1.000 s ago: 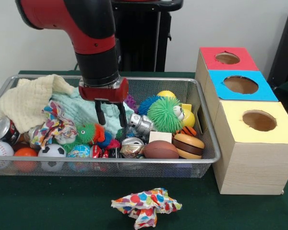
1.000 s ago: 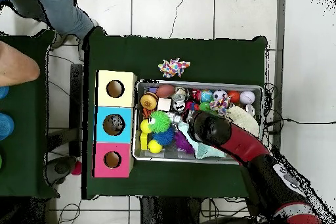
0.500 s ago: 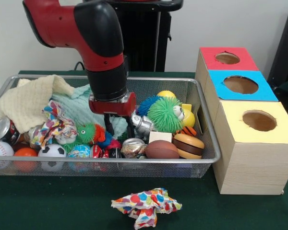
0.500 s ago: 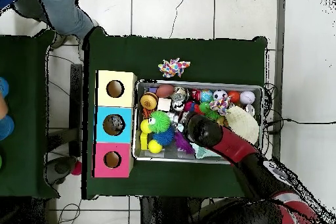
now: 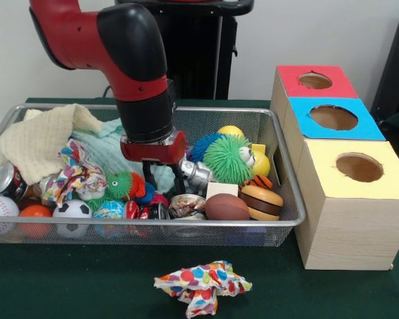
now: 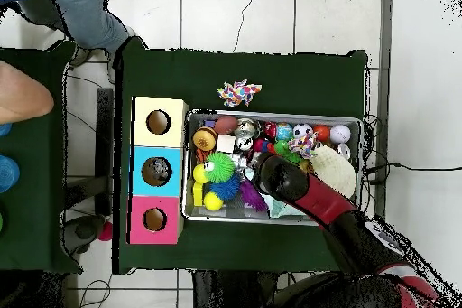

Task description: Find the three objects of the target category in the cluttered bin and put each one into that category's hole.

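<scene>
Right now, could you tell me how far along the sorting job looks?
Nothing shows as sorted: the holes in the red box, blue box and yellow box look dark and empty. The gripper is down among the clutter in the wire bin, by a silver crushed can; whether it holds anything is unclear. All three placements seem left.

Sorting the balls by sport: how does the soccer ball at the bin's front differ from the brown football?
The soccer ball is round, white with black patches; the football is elongated and plain brown. The soccer ball sits toward the wire bin's left end in the front view, beside an orange ball; the football lies toward the right, beside a burger toy. Both rest against the front mesh.
</scene>
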Robot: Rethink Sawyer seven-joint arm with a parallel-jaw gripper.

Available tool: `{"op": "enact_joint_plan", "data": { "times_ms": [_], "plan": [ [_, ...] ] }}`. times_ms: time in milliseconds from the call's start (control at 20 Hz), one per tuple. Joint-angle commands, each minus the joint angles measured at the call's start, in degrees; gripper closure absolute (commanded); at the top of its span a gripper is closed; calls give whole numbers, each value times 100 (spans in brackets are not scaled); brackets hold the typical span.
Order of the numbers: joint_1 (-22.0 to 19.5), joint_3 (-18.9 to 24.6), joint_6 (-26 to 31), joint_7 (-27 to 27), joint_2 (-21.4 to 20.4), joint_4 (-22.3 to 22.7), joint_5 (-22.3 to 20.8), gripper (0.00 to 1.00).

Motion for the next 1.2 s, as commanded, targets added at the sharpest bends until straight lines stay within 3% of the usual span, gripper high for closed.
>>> {"op": "enact_joint_plan", "data": {
  "times_ms": [50,350,1000,1200],
  "plan": [
    [30,538,-122,1297,454,183,380,0],
    [-50,632,101,1304,329,308,570,0],
    [-306,1047,458,1305,-370,923,944,0],
    [-246,984,635,1272,-665,1099,1008,0]
  ]
}}
